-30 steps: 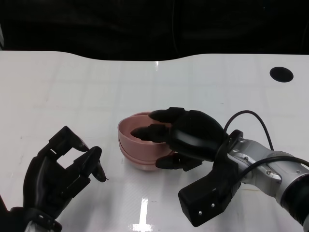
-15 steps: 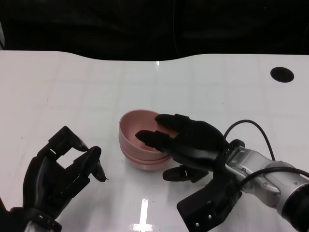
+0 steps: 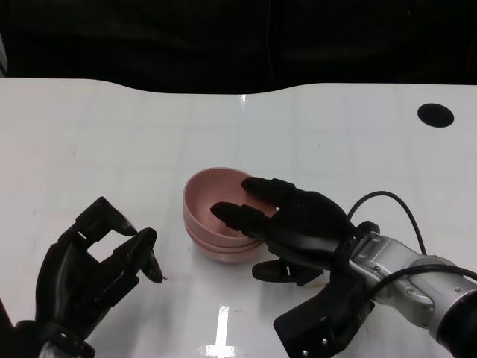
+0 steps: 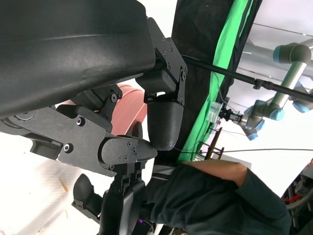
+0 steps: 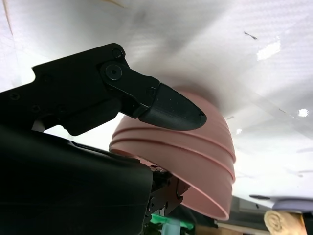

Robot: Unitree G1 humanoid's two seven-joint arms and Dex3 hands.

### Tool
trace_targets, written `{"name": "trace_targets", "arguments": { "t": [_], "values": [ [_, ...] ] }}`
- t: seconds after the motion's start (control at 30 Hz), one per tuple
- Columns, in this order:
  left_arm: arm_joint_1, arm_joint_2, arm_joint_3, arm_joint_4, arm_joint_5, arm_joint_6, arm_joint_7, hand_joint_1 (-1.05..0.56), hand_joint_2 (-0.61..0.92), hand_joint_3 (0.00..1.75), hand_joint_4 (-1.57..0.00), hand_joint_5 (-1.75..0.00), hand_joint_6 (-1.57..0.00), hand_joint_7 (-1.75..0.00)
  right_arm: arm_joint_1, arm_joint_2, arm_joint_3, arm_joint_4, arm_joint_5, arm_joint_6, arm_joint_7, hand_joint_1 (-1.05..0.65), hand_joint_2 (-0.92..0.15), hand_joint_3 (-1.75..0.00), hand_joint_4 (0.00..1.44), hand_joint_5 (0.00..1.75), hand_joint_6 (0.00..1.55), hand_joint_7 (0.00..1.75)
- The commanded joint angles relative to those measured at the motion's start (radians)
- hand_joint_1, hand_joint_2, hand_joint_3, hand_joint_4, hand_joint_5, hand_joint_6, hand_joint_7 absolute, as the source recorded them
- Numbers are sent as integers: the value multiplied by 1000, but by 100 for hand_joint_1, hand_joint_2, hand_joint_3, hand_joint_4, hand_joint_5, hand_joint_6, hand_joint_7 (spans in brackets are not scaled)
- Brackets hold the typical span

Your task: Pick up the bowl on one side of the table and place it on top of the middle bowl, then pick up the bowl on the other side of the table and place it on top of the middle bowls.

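A stack of pink bowls (image 3: pixel 210 200) stands at the middle of the white table (image 3: pixel 112 142). My right hand (image 3: pixel 298 224) lies against its right side. The fingers (image 3: pixel 237 215) stretch flat over the top bowl's rim and into it, and the thumb hovers above the table just off the wall. In the right wrist view the ribbed bowl stack (image 5: pixel 195 161) shows behind one fingertip (image 5: pixel 171 111). My left hand (image 3: pixel 89 272) hovers at the lower left, fingers half bent, holding nothing, well apart from the bowls. A piece of the pink bowls (image 4: pixel 131 108) shows past it in the left wrist view.
A round black hole (image 3: pixel 434 114) sits in the table at the far right. The table's back edge meets a dark backdrop. A black cable (image 3: pixel 395 186) loops over my right wrist. A person's dark sleeve (image 4: pixel 220 200) shows beside the table.
My right hand has sunk lower and drawn back a little, and its fingers have straightened off the top bowl's rim. The top bowl now rests in the stack. The left hand has stayed put.
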Motion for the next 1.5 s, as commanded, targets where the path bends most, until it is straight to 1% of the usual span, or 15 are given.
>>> {"name": "trace_targets", "arguments": {
  "t": [0.03,0.17,0.43,0.53,0.63,0.67,0.77,0.83,1.2,1.23,1.27,1.3,1.33,1.4,1.5],
  "values": [
    [-9,10,8,4,-11,-5,-5,-18,88,41,-91,-175,-60,-175,9,-27,-16,-30,11,-4,-15,-96,-92,-103,0,0,0,0],
    [-10,8,6,4,-7,-5,7,-18,88,41,-91,-175,-59,-175,19,-41,-40,-83,25,0,-6,-95,-92,-98,0,0,0,0],
    [-16,11,6,12,-11,-5,-3,-18,87,41,-90,-175,-59,-175,35,-73,-74,-149,45,0,10,-96,-92,-96,0,0,0,0],
    [-15,12,4,14,-4,-12,-3,-18,87,41,-90,-175,-59,-175,57,-108,-98,-205,60,0,30,-96,-92,-95,0,0,0,0],
    [-16,11,5,18,-6,-14,-6,-18,87,41,-89,-175,-59,-175,106,-143,-146,-267,101,-11,32,-93,-92,-86,0,0,1,0],
    [-17,12,6,20,-7,-13,-7,-18,87,41,-89,-175,-58,-175,127,-149,-168,-278,125,-23,20,-91,-92,-79,0,0,2,1],
    [-19,13,6,23,-6,-15,-7,-19,87,40,-89,-175,-59,-175,175,-145,-225,-285,200,-58,-4,-85,-92,-59,1,0,10,3],
    [-19,13,6,23,-6,-15,-7,-19,87,40,-89,-175,-59,-175,183,-141,-237,-286,214,-67,-3,-84,-92,-54,1,0,12,4],
    [-19,13,6,23,-6,-15,-7,-19,88,40,-90,-175,-59,-175,188,-134,-253,-285,208,-79,5,-84,-92,-52,1,0,13,3],
    [-18,14,6,18,-6,-9,-1,-19,88,40,-90,-175,-59,-175,245,-109,-318,-266,311,-119,-38,-84,-92,-52,1,0,13,3],
    [-20,17,8,17,-6,-6,1,-19,88,40,-90,-175,-59,-175,330,-87,-397,-263,428,-166,-82,-56,-85,-43,25,9,33,9],
    [-21,18,10,18,-6,-5,3,-19,88,40,-90,-175,-59,-175,394,-68,-457,-260,521,-206,-108,-37,-82,-35,58,15,56,10],
    [-23,19,11,21,-6,-6,2,-19,89,40,-90,-175,-59,-175,435,-54,-496,-259,581,-233,-121,-30,-81,-33,72,13,65,8],
    [-25,19,13,24,-5,-9,1,-19,89,40,-90,-175,-60,-175,454,-43,-519,-259,611,-255,-111,-26,-80,-31,85,12,75,6],
    [-26,21,16,25,-10,-6,-4,-19,89,40,-90,-175,-60,-175,472,-27,-541,-274,637,-258,-90,-25,-81,-31,90,10,78,5]
  ]
}}
